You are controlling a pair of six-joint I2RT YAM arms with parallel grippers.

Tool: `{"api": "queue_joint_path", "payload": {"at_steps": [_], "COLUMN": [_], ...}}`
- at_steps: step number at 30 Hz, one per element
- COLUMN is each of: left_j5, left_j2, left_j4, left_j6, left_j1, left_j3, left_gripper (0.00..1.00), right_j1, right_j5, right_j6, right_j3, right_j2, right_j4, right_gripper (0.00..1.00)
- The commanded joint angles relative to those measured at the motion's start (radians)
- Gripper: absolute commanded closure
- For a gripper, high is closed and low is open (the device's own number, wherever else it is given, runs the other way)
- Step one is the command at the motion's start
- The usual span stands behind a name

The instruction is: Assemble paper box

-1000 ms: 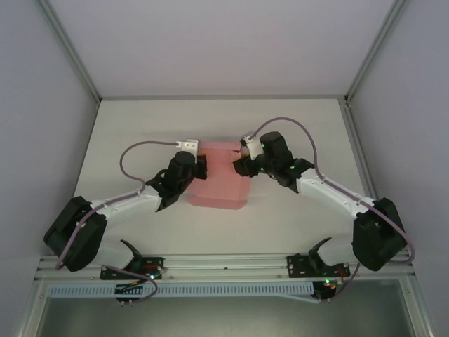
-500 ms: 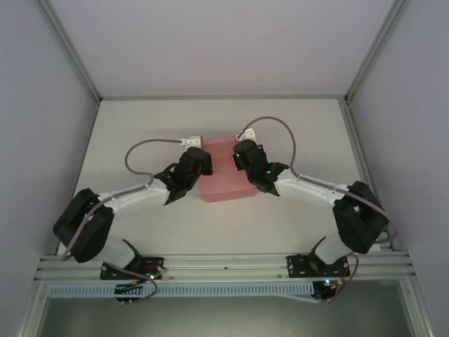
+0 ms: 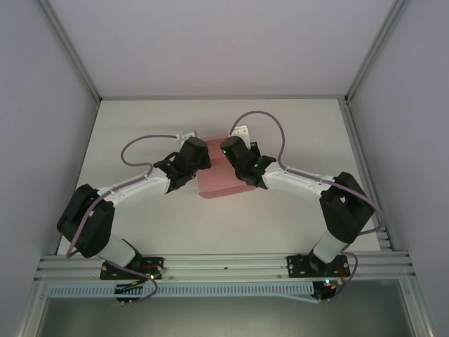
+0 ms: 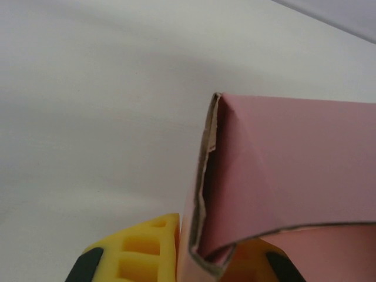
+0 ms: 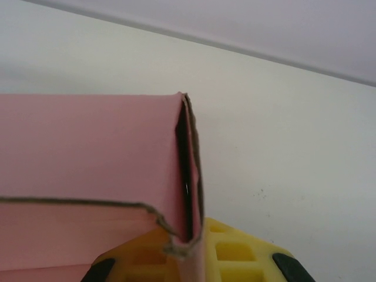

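The pink paper box (image 3: 223, 184) is near the middle of the white table (image 3: 133, 126), between the two arms. The left gripper (image 3: 198, 163) is clamped on its left folded edge. The right gripper (image 3: 237, 163) is clamped on its right folded edge, the card sitting between yellow fingers (image 5: 235, 252).

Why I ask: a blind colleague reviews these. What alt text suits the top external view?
Seen from above, two robot arms meet over a pink paper box in the middle of a white table. The left gripper and the right gripper are each shut on an edge of it.
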Motion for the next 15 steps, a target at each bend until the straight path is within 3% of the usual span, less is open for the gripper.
{"api": "queue_joint_path", "payload": {"at_steps": [1, 3, 6, 8, 12, 15], "left_j5": [-0.474, -0.476, -0.376, -0.235, 0.122, 0.252], "left_j2": [0.011, 0.009, -0.025, -0.076, -0.181, -0.190], "left_j4": [-0.526, -0.537, -0.426, -0.270, 0.052, 0.144], "left_j6": [-0.090, -0.080, 0.034, 0.144, 0.249, 0.264], "left_j1": [0.176, 0.178, 0.176, 0.173, 0.160, 0.138], "left_j3": [-0.014, -0.007, -0.034, -0.084, -0.195, -0.193], "left_gripper": [1.00, 1.00, 1.00, 1.00, 1.00, 1.00], "right_j1": [-0.167, -0.167, -0.171, -0.174, -0.172, -0.172], "right_j5": [0.646, 0.671, 0.629, 0.447, -0.020, -0.196], "right_j6": [0.009, -0.012, 0.013, -0.068, -0.146, -0.172], "right_j3": [-0.028, -0.020, -0.018, -0.075, -0.229, -0.308], "right_j2": [-0.009, 0.000, -0.013, -0.057, -0.137, -0.131], "right_j4": [-0.274, -0.279, -0.286, -0.142, 0.201, 0.404], "right_gripper": [0.97, 0.97, 0.95, 0.95, 0.77, 0.75]}}
